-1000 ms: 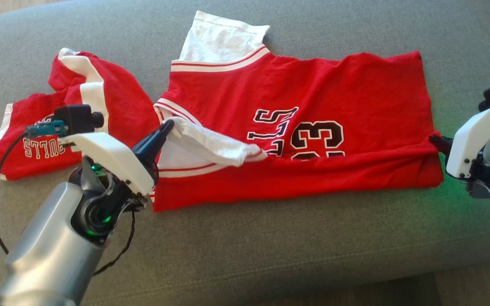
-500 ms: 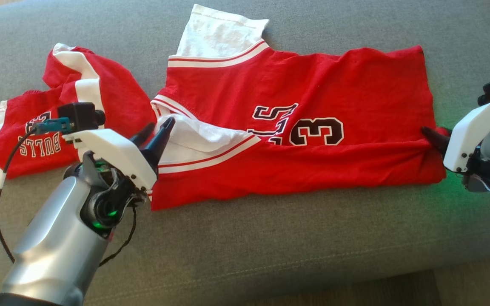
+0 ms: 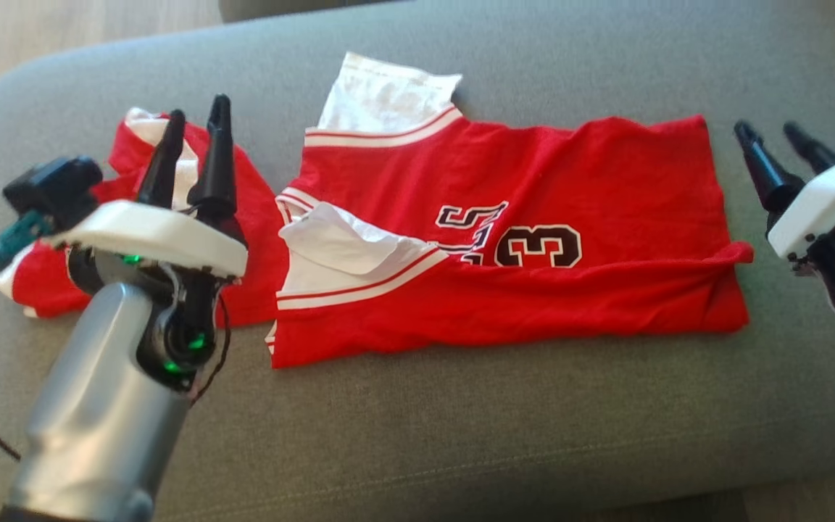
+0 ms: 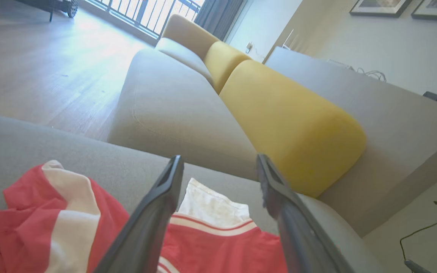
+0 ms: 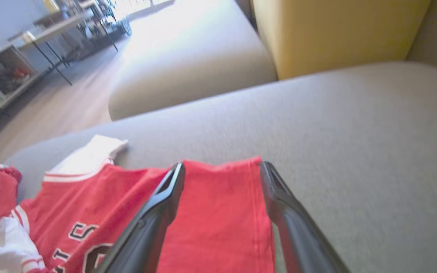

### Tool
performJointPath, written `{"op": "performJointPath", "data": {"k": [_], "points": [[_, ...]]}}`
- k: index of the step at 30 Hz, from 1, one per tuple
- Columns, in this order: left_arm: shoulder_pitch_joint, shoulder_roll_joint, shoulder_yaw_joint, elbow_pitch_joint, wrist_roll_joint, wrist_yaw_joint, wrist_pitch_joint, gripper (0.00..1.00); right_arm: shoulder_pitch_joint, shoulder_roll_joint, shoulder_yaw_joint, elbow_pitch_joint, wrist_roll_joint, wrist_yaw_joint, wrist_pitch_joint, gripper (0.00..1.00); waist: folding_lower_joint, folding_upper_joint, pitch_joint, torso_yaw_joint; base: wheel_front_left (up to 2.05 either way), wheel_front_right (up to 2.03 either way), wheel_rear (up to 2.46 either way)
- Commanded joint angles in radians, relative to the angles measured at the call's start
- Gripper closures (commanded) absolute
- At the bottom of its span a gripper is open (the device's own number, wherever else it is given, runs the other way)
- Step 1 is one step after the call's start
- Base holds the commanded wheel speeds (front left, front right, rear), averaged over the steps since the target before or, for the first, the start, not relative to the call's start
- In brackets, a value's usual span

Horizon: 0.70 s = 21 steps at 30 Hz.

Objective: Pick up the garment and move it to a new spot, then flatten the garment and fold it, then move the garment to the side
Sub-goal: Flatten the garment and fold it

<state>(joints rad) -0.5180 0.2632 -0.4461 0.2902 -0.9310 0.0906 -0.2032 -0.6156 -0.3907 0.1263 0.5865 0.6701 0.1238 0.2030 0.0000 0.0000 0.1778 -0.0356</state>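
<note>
one fold looks done: the shirt (image 3: 570, 181) lies on the cushion (image 3: 417, 435) between the left gripper (image 3: 198, 109) and right gripper (image 3: 767, 130), both wide and empty; further folding and moving aside remain

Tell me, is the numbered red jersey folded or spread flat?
Partly folded: the near edge of the jersey is doubled over its front, hiding part of the number; a white sleeve lies on it.
</note>
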Motion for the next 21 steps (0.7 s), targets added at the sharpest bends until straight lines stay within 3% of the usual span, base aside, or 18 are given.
{"op": "performJointPath", "data": {"k": [1,5,10,14,21], "points": [[-0.002,0.016,0.047,-0.045,0.016,0.01,-0.02,0.0,0.021,-0.019,0.005,-0.054,-0.001,0.007,-0.04,0.0,0.0,0.0,-0.023,0.004,0.0,0.0,0.0],[0.097,0.003,0.072,-0.151,0.117,0.042,-0.055,0.0,0.133,0.004,-0.029,-0.201,-0.074,0.007,-0.234,0.0,0.0,0.0,-0.08,0.012,0.0,0.0,0.0],[0.224,-0.06,0.136,-0.235,0.234,0.064,-0.058,0.0,0.296,0.077,-0.1,-0.326,-0.198,0.007,-0.357,0.0,0.0,0.0,-0.14,0.018,0.0,0.0,0.0],[0.341,-0.129,0.17,-0.243,0.299,0.054,-0.058,0.0,0.422,0.172,-0.165,-0.406,-0.286,0.007,-0.394,0.0,0.0,0.0,-0.176,0.017,0.0,0.0,0.0],[0.454,-0.186,0.15,-0.159,0.406,0.013,-0.058,0.0,0.552,0.302,-0.235,-0.499,-0.346,0.007,-0.393,0.0,0.0,0.0,-0.175,0.006,0.0,0.0,0.0]]}}
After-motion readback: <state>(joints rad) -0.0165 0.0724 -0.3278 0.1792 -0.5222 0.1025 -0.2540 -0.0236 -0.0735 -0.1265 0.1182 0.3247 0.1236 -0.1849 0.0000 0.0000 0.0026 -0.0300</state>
